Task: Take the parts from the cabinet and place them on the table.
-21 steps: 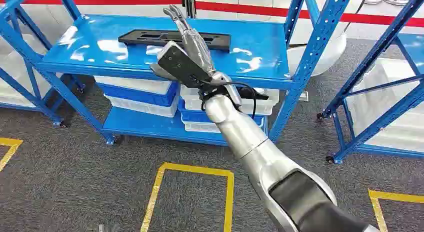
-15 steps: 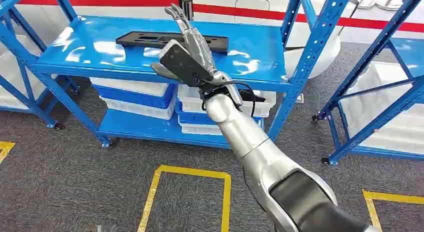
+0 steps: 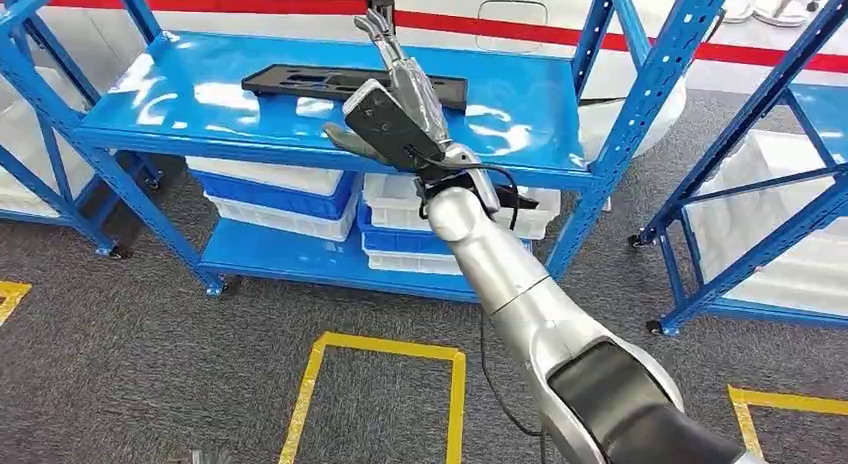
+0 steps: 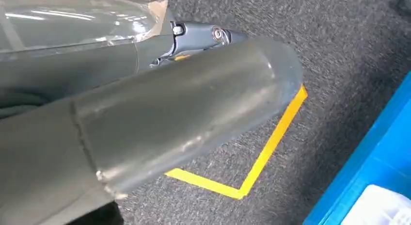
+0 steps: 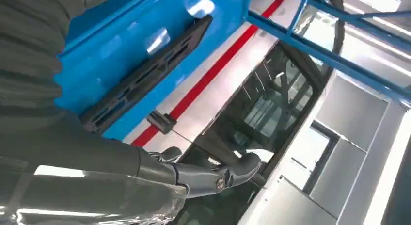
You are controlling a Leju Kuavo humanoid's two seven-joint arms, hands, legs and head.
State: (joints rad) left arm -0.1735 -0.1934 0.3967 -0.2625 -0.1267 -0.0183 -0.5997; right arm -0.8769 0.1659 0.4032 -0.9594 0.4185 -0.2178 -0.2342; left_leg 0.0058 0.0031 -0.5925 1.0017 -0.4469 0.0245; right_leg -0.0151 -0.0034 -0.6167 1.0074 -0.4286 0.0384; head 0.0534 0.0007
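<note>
My right hand (image 3: 398,104) hovers with fingers spread and empty above the long black part (image 3: 300,82) lying flat on the blue shelf (image 3: 200,104); I should lower squarely across its width before closing.

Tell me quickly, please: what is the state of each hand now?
Right hand: open, fingers extended above the black part, holding nothing.
Left hand: cannot be told.
</note>
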